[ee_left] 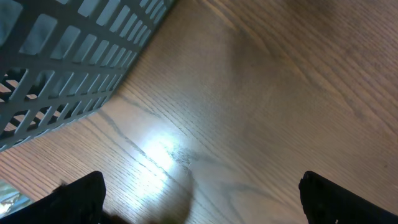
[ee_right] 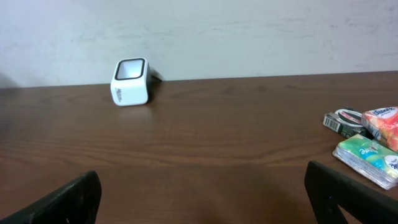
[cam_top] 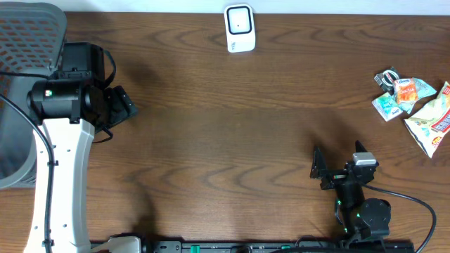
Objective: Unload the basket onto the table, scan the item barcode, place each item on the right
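Snack packets [cam_top: 415,105] are lying in a loose, overlapping heap at the far right edge of the worktop [cam_top: 232,140], well apart from the white scanner [cam_top: 240,28], which is standing at the back edge near the middle. Nothing is being held. The right end effector [cam_top: 318,169] is being carried above bare wood near the front with its jaws spread wide, and the left end effector [cam_top: 123,105] is likewise being kept wide open and empty just beside the grey mesh basket [cam_top: 28,42] at the left. The likeliest fault is being set up by the heap itself: with the green packet [cam_top: 387,107] touching its neighbours and the cream bag [cam_top: 432,119] lying partly over the edge of the group, two items may be pinched together, or one may be dragged off the worktop. Slippery film wrapping is also being reckoned with, since a shallow pinch on a puffed bag may be lost during the carry. A barcode is being made out on the side of the black packet, but the coded face may be presented away from the scanner window and the read missed. The scanner looks light and free-standing and may be knocked over if an item is brought in too close.
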Controlling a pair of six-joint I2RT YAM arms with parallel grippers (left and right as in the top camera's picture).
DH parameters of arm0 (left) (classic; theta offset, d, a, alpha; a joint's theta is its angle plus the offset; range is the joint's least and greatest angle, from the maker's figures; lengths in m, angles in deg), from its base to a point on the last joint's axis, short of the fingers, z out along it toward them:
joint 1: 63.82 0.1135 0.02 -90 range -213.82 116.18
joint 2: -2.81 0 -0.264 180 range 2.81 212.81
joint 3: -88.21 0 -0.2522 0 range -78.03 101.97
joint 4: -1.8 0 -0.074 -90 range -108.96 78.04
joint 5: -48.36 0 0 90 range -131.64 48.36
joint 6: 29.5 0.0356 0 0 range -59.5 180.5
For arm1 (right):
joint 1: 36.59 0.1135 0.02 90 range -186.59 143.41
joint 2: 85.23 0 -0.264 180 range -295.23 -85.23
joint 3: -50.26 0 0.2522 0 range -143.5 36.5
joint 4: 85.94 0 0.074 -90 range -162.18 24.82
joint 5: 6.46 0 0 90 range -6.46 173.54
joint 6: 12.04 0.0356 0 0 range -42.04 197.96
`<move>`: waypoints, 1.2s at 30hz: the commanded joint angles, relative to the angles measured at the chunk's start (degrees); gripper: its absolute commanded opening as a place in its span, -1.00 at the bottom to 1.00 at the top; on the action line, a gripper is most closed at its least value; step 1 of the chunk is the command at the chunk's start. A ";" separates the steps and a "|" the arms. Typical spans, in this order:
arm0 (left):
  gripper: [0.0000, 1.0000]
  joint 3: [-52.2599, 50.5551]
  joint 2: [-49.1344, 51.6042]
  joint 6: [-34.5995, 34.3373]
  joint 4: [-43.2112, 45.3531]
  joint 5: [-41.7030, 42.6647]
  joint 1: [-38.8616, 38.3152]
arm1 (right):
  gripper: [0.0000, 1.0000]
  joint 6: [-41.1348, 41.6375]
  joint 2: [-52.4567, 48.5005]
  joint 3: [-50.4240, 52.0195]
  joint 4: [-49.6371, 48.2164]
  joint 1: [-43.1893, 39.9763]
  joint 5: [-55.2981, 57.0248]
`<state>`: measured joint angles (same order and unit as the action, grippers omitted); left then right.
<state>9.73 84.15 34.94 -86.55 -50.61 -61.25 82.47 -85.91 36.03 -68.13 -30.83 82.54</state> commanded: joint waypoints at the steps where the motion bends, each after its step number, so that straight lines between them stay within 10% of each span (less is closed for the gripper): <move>1: 0.96 0.22 0.24 -0.48 -0.17 -0.55 0.26 | 0.99 -1.01 0.33 0.17 0.28 -0.09 -0.07; 36: 0.96 0.22 0.24 -0.48 -0.17 -0.55 0.26 | 0.98 -1.33 0.37 0.15 0.55 -1.31 0.85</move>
<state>9.73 84.15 34.94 -86.55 -50.61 -61.23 80.35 -85.91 36.03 -67.95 -31.86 83.09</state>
